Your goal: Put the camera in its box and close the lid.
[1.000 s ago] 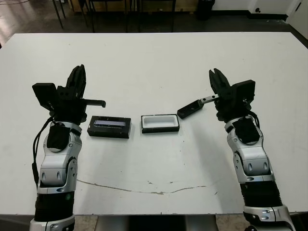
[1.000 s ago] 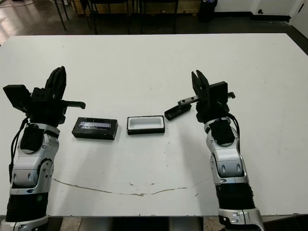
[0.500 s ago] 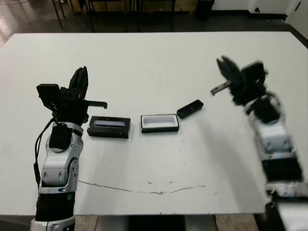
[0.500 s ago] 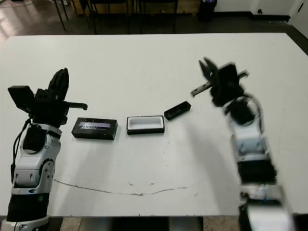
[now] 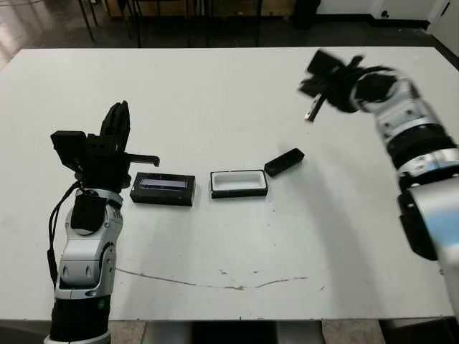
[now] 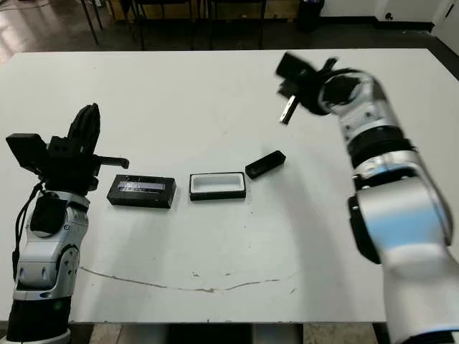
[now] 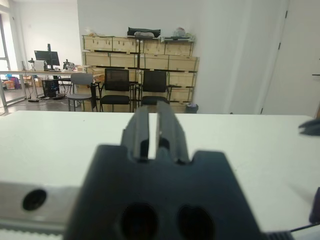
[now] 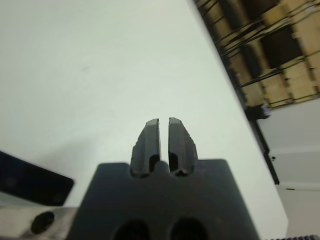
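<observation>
The camera (image 5: pixel 284 162), a slim black bar, lies slanted on the table just right of the box (image 5: pixel 239 183), a small black tray with a white lining that is empty. The lid (image 5: pixel 163 189), a black slab with a pale strip, lies flat left of the box. My left gripper (image 5: pixel 118 115) stands upright left of the lid, shut, with nothing between its fingers (image 7: pixel 142 125). My right gripper (image 5: pixel 315 68) is blurred, raised over the far part of the table beyond the camera. It is shut, its fingers (image 8: pixel 150 137) holding nothing.
The white table (image 5: pixel 215 100) carries a thin dark scratch line (image 5: pixel 215 276) near its front edge. Chairs and wooden crates (image 7: pixel 145 62) stand beyond the far edge.
My right arm has swung up and away from beside the camera toward the far side of the table. The left arm has hardly moved; camera, box and lid lie as before.
</observation>
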{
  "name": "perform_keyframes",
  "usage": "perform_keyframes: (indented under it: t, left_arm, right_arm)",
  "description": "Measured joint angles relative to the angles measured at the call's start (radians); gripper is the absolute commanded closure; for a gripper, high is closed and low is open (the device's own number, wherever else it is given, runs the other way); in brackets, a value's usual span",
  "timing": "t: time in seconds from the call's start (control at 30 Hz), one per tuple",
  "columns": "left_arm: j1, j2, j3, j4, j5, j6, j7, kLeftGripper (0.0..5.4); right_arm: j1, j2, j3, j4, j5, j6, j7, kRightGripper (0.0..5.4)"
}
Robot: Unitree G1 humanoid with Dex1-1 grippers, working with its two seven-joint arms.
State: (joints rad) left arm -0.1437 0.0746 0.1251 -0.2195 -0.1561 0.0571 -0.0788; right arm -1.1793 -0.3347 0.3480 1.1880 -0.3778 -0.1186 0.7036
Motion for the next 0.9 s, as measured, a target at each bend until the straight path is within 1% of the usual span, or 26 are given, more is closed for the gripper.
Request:
perform_keyframes:
  t: [0.13, 0.27, 0.37, 0.63, 0.9]
  left_arm:
    - [0.000, 0.000, -0.001, 0.000, 0.002, 0.001, 0.003, 5.38]
    - [0.000, 0.000, -0.006, 0.001, 0.006, 0.007, 0.008, 5.38]
    - [0.000, 0.000, -0.012, 0.003, 0.013, 0.007, 0.010, 5.38]
    - [-0.003, 0.000, -0.021, 0.022, 0.023, 0.007, 0.010, 5.38]
    - [-0.008, 0.000, -0.024, 0.026, 0.024, 0.002, 0.011, 5.38]
  right_arm:
    - [0.007, 0.037, 0.032, 0.031, -0.032, 0.012, 0.018, 5.40]
    - [0.046, 0.062, 0.054, 0.045, -0.054, 0.026, 0.029, 5.40]
    - [0.065, 0.063, 0.062, 0.050, -0.057, 0.047, 0.055, 5.40]
    - [0.067, 0.062, 0.082, 0.050, -0.081, 0.045, 0.089, 5.40]
    - [0.067, 0.041, 0.104, 0.065, -0.104, 0.004, 0.100, 5.40]
